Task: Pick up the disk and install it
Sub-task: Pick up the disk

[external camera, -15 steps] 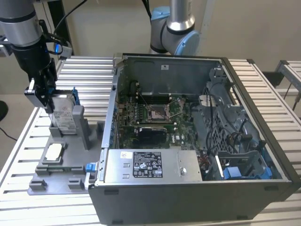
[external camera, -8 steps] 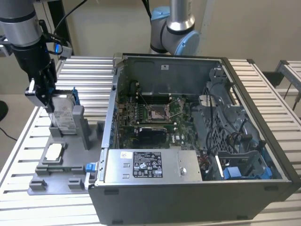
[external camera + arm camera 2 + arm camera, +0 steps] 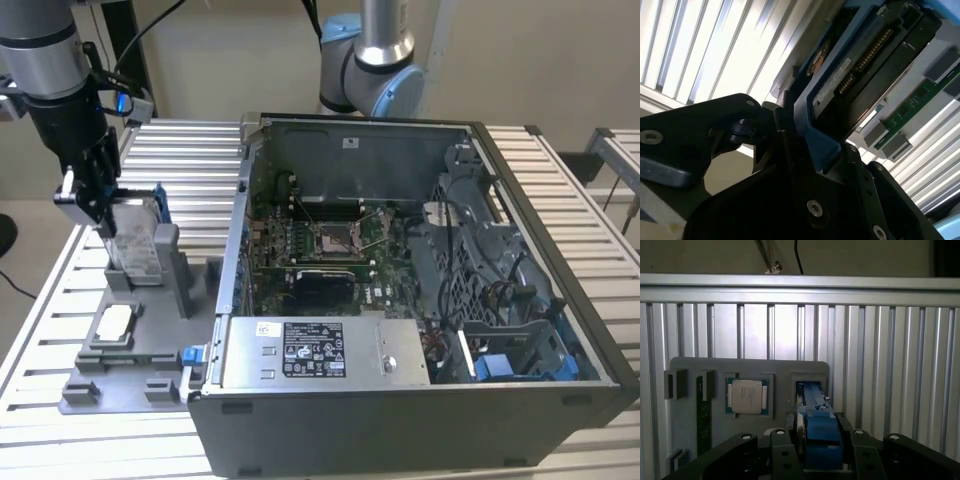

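The disk (image 3: pixel 135 236), silver with a blue carrier frame, stands on edge at the upright slot of the grey fixture plate (image 3: pixel 150 345) on the exterior view's left. My gripper (image 3: pixel 100 200) comes down on it from above and is shut on the disk. In the first wrist view the black fingers (image 3: pixel 782 447) flank the blue carrier of the disk (image 3: pixel 817 422). In the second wrist view the disk (image 3: pixel 860 60) shows its connector edge, its blue frame clamped in my gripper (image 3: pixel 805 137). Whether its lower end still rests in the slot I cannot tell.
A small silver square chip (image 3: pixel 115 322) (image 3: pixel 746 396) lies on the fixture plate. The open computer case (image 3: pixel 400 250) takes up the middle and right, with a grey box bearing a sticker (image 3: pixel 320 350) at its near side and blue-tabbed drive bays (image 3: pixel 500 340). A second arm's base (image 3: pixel 370 60) stands behind.
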`<state>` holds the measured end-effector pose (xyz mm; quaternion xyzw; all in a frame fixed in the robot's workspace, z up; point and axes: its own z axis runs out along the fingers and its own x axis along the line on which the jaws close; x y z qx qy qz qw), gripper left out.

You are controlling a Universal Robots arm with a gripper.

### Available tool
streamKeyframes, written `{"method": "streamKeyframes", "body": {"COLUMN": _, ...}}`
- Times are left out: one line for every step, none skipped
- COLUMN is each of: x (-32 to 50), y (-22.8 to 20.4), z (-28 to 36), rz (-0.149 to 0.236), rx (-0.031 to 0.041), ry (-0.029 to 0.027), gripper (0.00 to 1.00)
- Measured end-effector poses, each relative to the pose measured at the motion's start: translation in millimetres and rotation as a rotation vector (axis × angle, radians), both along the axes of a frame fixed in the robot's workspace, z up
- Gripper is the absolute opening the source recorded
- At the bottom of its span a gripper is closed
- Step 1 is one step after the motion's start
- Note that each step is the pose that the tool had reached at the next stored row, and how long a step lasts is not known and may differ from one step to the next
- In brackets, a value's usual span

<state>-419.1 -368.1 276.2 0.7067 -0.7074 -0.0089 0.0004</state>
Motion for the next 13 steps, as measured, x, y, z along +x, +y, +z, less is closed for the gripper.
{"method": "streamKeyframes", "body": {"x": 0.0, "y": 0.1, "z": -0.1, "rz": 0.000, "rx": 0.0002, "ry": -0.0001, "gripper": 0.00}}
{"method": "streamKeyframes", "body": {"x": 0.0, "y": 0.0, "z": -0.1, "rz": 0.000, "rx": 0.0000, "ry": -0.0001, "gripper": 0.00}}
{"method": "streamKeyframes", "body": {"x": 0.0, "y": 0.0, "z": -0.1, "rz": 0.000, "rx": -0.0002, "ry": -0.0001, "gripper": 0.00}}
{"method": "streamKeyframes", "body": {"x": 0.0, "y": 0.0, "z": -0.1, "rz": 0.000, "rx": -0.0004, "ry": -0.0001, "gripper": 0.00}}
{"method": "streamKeyframes", "body": {"x": 0.0, "y": 0.0, "z": -0.1, "rz": 0.000, "rx": -0.0005, "ry": -0.0001, "gripper": 0.00}}
{"method": "streamKeyframes", "body": {"x": 0.0, "y": 0.0, "z": -0.1, "rz": 0.000, "rx": -0.0007, "ry": -0.0001, "gripper": 0.00}}
{"method": "streamKeyframes", "body": {"x": 0.0, "y": 0.0, "z": -0.1, "rz": 0.000, "rx": -0.0008, "ry": -0.0001, "gripper": 0.00}}
{"method": "streamKeyframes", "body": {"x": 0.0, "y": -0.2, "z": -0.1, "rz": 0.000, "rx": -0.0008, "ry": -0.0001, "gripper": 0.00}}
{"method": "streamKeyframes", "body": {"x": 0.0, "y": -0.3, "z": -0.1, "rz": 0.000, "rx": -0.0008, "ry": -0.0001, "gripper": 0.00}}
{"method": "streamKeyframes", "body": {"x": 0.0, "y": -0.4, "z": -0.1, "rz": 0.000, "rx": -0.0008, "ry": -0.0001, "gripper": 0.00}}
{"method": "streamKeyframes", "body": {"x": 0.0, "y": -0.4, "z": -0.1, "rz": 0.000, "rx": -0.0008, "ry": -0.0001, "gripper": 0.00}}
{"method": "streamKeyframes", "body": {"x": 0.0, "y": -0.5, "z": -0.1, "rz": 0.000, "rx": -0.0008, "ry": -0.0001, "gripper": 0.00}}
{"method": "streamKeyframes", "body": {"x": 0.0, "y": -0.6, "z": -0.1, "rz": 0.000, "rx": -0.0008, "ry": -0.0001, "gripper": 0.00}}
